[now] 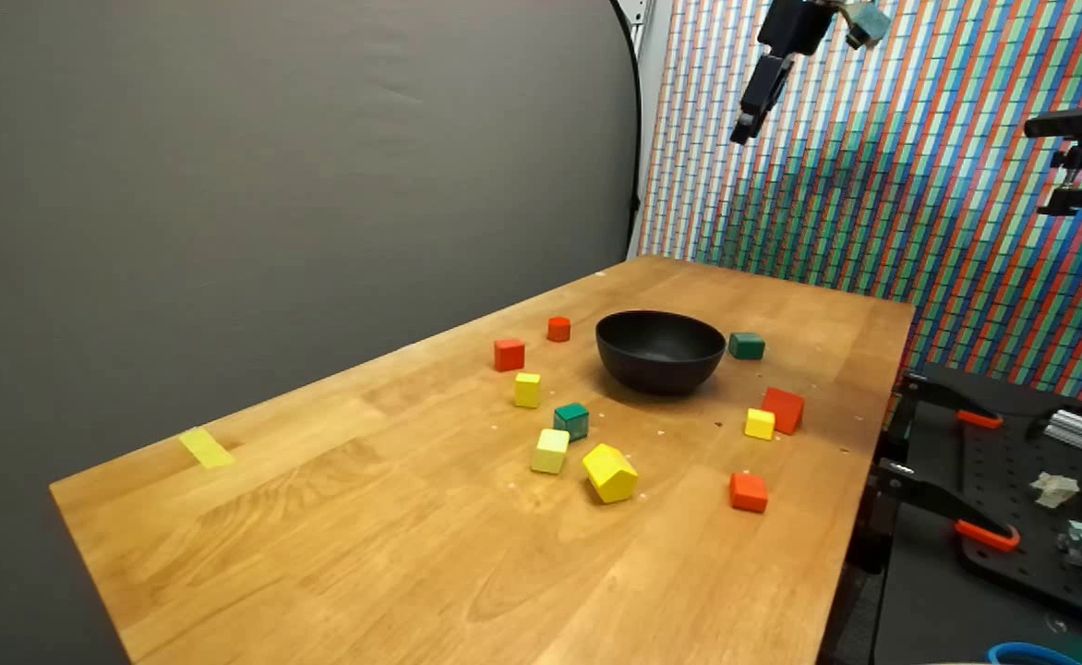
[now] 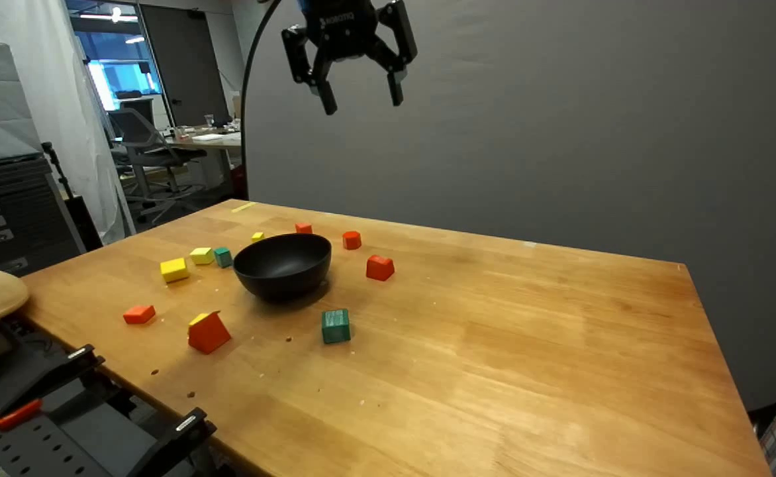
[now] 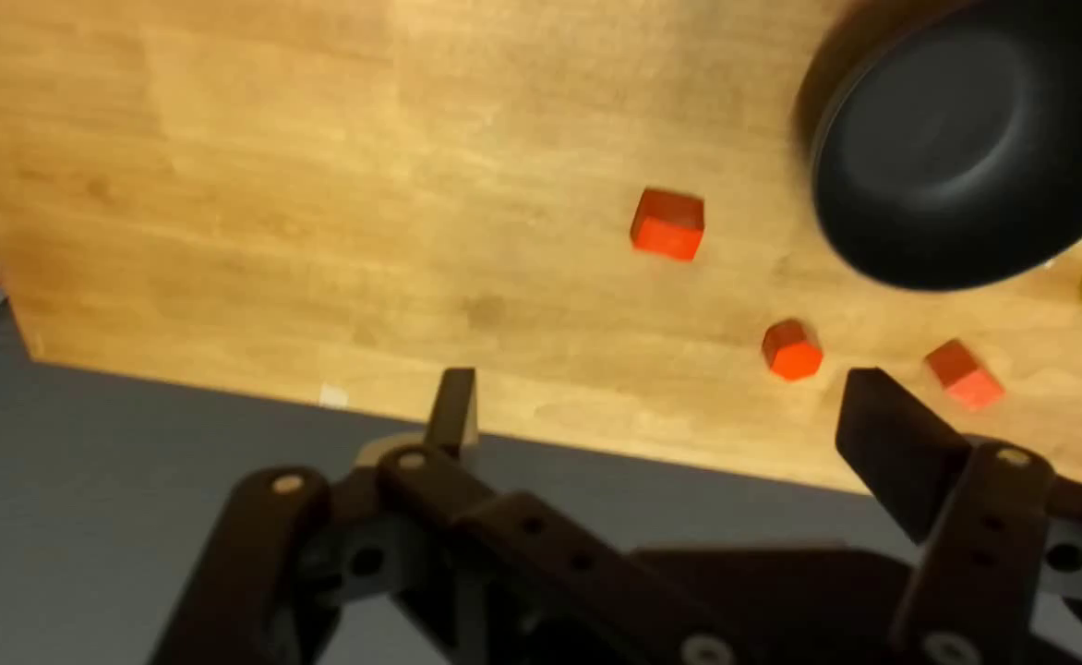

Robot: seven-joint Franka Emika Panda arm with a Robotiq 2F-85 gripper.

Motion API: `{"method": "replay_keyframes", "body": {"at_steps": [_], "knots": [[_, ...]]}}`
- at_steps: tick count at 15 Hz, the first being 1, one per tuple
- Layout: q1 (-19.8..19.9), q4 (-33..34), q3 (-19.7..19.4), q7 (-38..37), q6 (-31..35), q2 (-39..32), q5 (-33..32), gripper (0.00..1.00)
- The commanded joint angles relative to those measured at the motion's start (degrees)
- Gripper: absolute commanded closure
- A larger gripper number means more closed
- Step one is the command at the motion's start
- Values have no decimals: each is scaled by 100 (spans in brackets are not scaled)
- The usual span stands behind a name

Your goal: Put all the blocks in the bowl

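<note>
A round black bowl (image 1: 659,371) stands upright on the wooden table, its visible inside bare. Around it lie several blocks: in an exterior view a red hexagonal block (image 1: 559,330), a red cube (image 1: 509,356), a yellow block (image 1: 527,391), a green block (image 1: 571,422), a pale yellow block (image 1: 550,451) and a five-sided yellow block (image 1: 610,474). Past the bowl are another green block (image 2: 336,326) and a red block (image 2: 380,268). A small yellow block (image 1: 760,424) touches or nearly touches a larger red one (image 1: 785,409). My gripper (image 2: 363,103) hangs high above the table, open, nothing between its fingers.
A flat yellow strip (image 1: 207,448) lies at the table's edge. Black clamps with orange parts (image 1: 986,534) grip the side next to a dark cart. A grey backdrop (image 2: 560,132) rises behind the long edge, and a camera on a mount (image 1: 1076,122) stands off to one side.
</note>
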State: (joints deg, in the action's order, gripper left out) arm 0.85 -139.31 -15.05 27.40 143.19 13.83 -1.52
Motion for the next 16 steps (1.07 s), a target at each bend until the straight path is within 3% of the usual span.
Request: {"method": "replay_keyframes", "body": {"at_steps": [1, 3, 5, 7, 9, 10, 11, 14, 16], "knots": [[-11, 734, 403, -276, 1287, -900, -74, 0], [-76, 1269, 603, -297, 1883, -1569, 38, 0], [-246, 1820, 697, 16, 1970, -2193, 300, 0], [-235, 2458, 1024, 662, 1616, -2803, 1011, 0], [28, 3095, 1499, 1498, 972, -3267, 1708, 0], [76, 3411, 1514, 1646, 381, -3380, 1650, 0], [117, 2599, 1611, 990, 1137, -3014, 1218, 0], [180, 3180, 1685, 1255, 604, -3353, 1296, 0], [138, 3161, 1602, 885, 626, -3466, 1043, 0]]}}
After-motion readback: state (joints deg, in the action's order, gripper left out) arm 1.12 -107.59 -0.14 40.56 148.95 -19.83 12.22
